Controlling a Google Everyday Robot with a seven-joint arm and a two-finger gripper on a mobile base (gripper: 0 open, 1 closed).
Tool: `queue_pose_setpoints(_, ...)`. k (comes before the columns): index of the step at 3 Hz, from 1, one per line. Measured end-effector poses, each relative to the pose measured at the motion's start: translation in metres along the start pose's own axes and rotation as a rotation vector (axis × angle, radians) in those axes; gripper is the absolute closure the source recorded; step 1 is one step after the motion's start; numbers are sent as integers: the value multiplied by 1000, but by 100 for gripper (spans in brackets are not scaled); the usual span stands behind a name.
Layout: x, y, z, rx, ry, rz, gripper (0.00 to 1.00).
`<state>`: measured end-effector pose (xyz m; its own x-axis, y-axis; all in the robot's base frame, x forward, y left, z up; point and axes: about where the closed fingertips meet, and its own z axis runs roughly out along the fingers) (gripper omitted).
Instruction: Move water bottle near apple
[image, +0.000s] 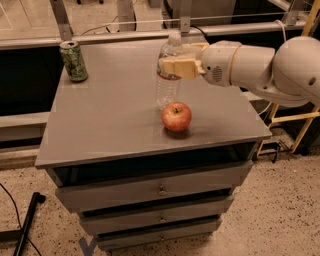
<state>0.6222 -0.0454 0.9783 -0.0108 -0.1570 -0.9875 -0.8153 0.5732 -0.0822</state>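
The water bottle (168, 80) is clear and ribbed with a white cap, upright just behind the apple (176, 116). The apple is red with yellowish patches and sits on the grey cabinet top (110, 120). My gripper (176, 62) comes in from the right and is opening around the bottle's upper part. The bottle's base is at or just above the surface, close to the apple's back left side.
A green drink can (74, 61) stands at the back left corner of the cabinet top. The cabinet has three drawers (155, 190) below. A metal rail runs behind, a wooden frame (305, 115) stands at the right, and a dark pole (27, 220) lies on the floor at the left.
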Motion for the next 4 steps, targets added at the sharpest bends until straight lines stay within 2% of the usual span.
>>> queue_pose_setpoints(1,12,5,3,-10,4,-4,33)
queue_pose_setpoints(2,10,7,5,-14,4,-5,9)
queue_pose_setpoints(3,10,8,6,-17,3,-6,0)
queue_pose_setpoints(4,10,8,6,-17,3,-6,0)
